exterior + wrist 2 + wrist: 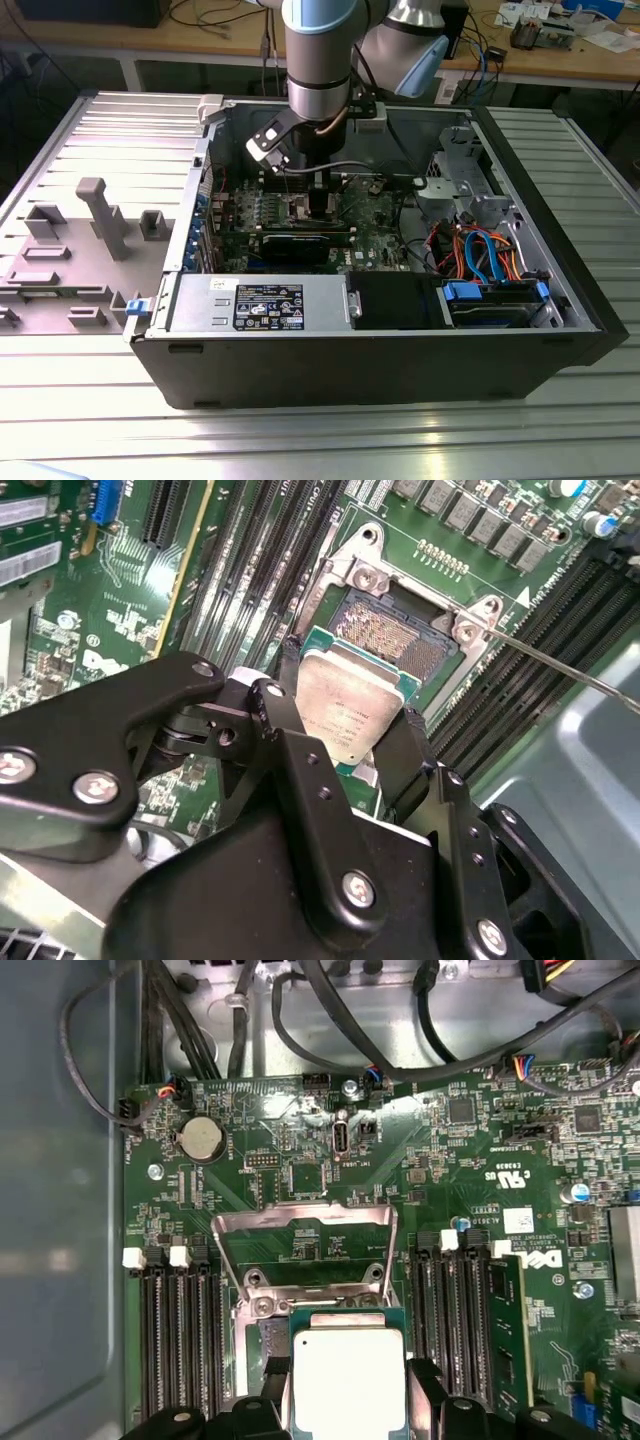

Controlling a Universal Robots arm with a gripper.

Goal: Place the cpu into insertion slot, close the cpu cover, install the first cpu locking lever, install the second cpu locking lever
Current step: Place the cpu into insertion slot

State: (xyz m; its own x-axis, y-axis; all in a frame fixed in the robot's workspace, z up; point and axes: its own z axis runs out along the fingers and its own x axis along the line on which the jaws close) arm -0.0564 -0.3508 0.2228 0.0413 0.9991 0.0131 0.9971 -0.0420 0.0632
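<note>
The gripper (352, 695) has its two black fingers (408, 742) closed narrowly on opposite edges of the cpu (345, 708), holding it silver side up. The cpu hangs over the near edge of the socket (392, 640), and I cannot tell whether it touches the contacts. About half of the brownish-gold contact field shows past it in the second wrist view.

In the first wrist view the cpu (345, 1380) hides most of the socket (262, 1338) and is itself cut off by the picture's edge. The gripper (347, 1395) shows there as finger stubs on either side of the cpu. Beyond it the cover (305, 1212) stands swung open, with green board visible through its window. A thin locking lever (560, 667) points away from one socket corner.

The socket lies mid-board between two banks of black memory slots (175, 1340). A coin battery (201, 1138) sits near the board's far corner.

There is faint engraved print on the cpu's top that I cannot make out. White lettering and a logo are printed on the motherboard (520, 1180).

In the exterior view the arm (318, 60) reaches down into the open computer case (400, 350). A black label with white print sits on the power supply (265, 305) along the case's near edge
</note>
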